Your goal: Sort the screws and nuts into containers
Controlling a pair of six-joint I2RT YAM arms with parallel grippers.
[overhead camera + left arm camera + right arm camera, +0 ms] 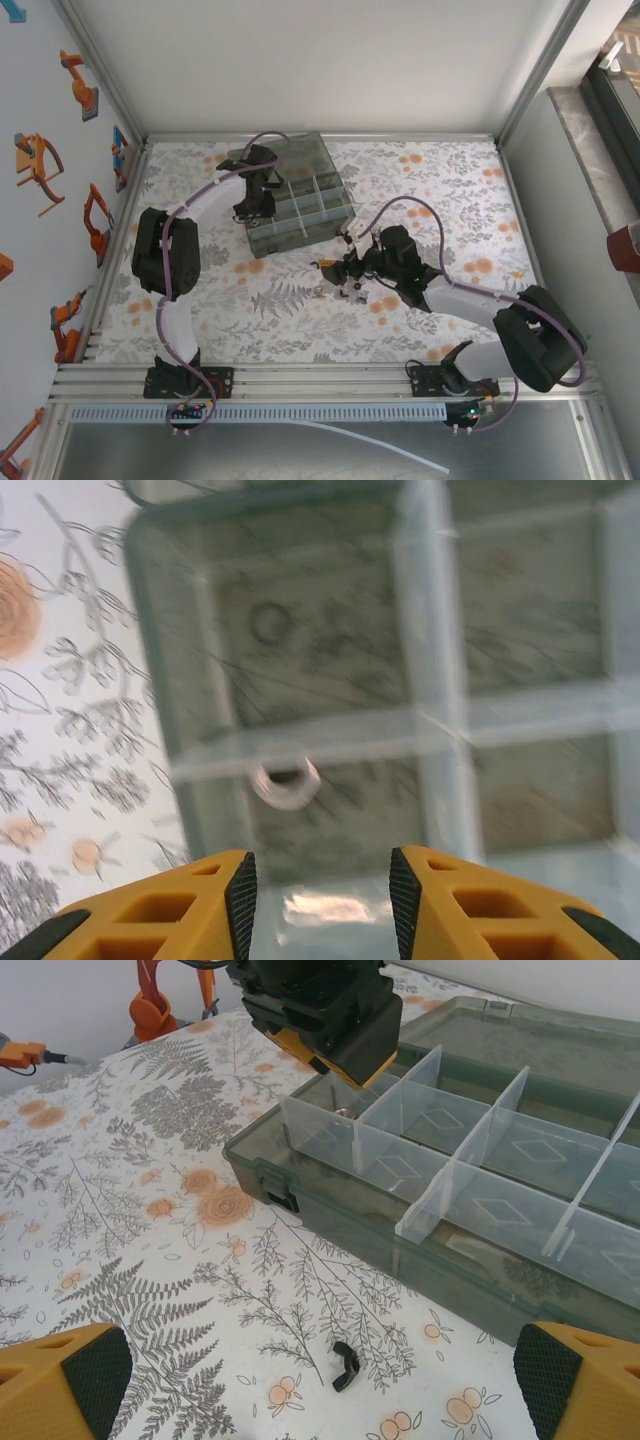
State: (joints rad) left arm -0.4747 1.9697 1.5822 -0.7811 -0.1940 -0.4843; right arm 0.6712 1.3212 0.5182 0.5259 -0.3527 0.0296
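Left gripper (322, 905): is hovering low over a corner container (320, 1135) of the organiser box (330, 1210). Its fingers (240, 895) are standing spread with nothing between them. I am reading this as a release pose, kept close so a piece lands inside the dividers (440, 1195).

Silver nut (285, 782): is showing as a blurred ring just below those fingers, within the corner container. I cannot tell whether it is lying there or dropping.

Right gripper (320, 1390): is waiting above the cloth beside the box's front wall. Its fingers (95, 1380) are spread wide and carrying nothing, probably lining up on loose stock.

Black nut (343, 1365): a winged piece, is lying unsorted on the cloth, between the right fingers' line and the box, touching neither.

Lid (300, 150): is lying folded back behind the box, leaving every container reachable from above.

Surface: a tablecloth (150, 1210) printed with grey ferns and orange blossoms is making dark parts harder to spot.

Room: white panels in an aluminium frame (300, 380) are enclosing the table. Orange robot-arm stickers (40, 165) are dotting the left wall.
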